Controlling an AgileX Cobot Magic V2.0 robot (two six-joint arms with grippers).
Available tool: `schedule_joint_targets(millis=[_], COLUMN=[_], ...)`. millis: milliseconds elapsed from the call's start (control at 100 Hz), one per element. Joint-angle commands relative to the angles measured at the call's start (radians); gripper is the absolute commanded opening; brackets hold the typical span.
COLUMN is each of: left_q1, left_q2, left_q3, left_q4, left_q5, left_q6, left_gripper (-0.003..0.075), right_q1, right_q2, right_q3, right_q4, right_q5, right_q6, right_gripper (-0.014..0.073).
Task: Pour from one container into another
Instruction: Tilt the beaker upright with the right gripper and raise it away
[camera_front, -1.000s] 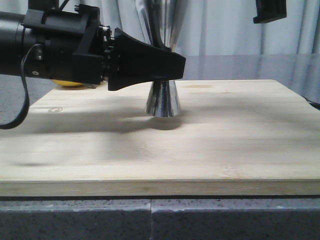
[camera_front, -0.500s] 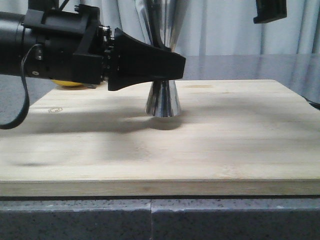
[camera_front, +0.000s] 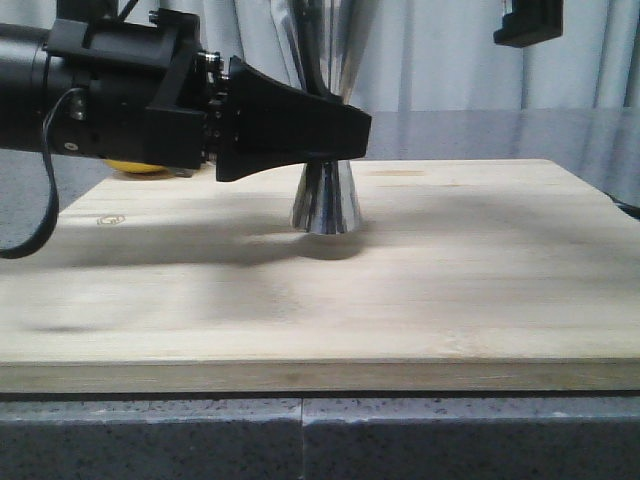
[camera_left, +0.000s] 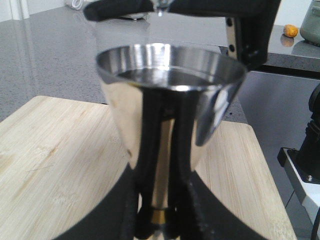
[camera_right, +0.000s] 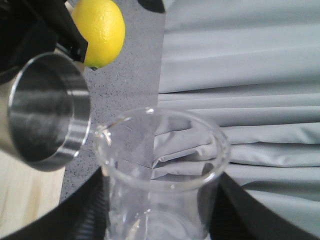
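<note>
Up in the far corner of the front view, the right gripper (camera_front: 530, 22) has shifted slightly to the left and lower than half a second ago; everything else stayed put. Its jaws are closed around the clear glass beaker (camera_right: 162, 175), which is held tilted with its spout beside the open mouth of the steel jigger (camera_right: 47, 112). The beaker looks nearly empty. The left gripper (camera_front: 300, 120) reaches in level over the wooden board (camera_front: 330, 290) on the bench, its jaws clamped on the jigger's (camera_front: 325, 200) narrow waist at the gold band (camera_left: 159, 216). The jigger is held upright just above the board, its upper cup holding liquid close to the rim. A lemon (camera_right: 100, 32) lies behind the board.
</note>
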Motion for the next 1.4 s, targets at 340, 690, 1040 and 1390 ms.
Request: schedule_joint_targets(millis=[340, 690, 1040, 1390], left_q1=[-0.007, -0.007, -0.007, -0.007], left_q2=[-0.049, -0.049, -0.049, -0.049], left_q3=[-0.023, -0.023, -0.023, -0.023], left_q4=[-0.039, -0.039, -0.039, -0.039], left_q5=[-0.214, -0.214, -0.214, -0.214], left_q6=[-0.01, -0.01, -0.01, -0.01], left_gripper=[-0.0019, -0.0019, -0.0019, -0.0019], right_q1=[0.001, 0.001, -0.013, -0.091], right_q2=[-0.031, -0.031, -0.031, -0.031], right_q3=[-0.037, -0.037, -0.037, -0.037], right_q4=[-0.006, -0.006, -0.006, -0.006], right_q5=[0.033, 0.036, 0.073, 0.057], right_q6=[0.315, 0.619, 0.81, 0.933], right_gripper=[0.0289, 0.0289, 0.0289, 0.0288])
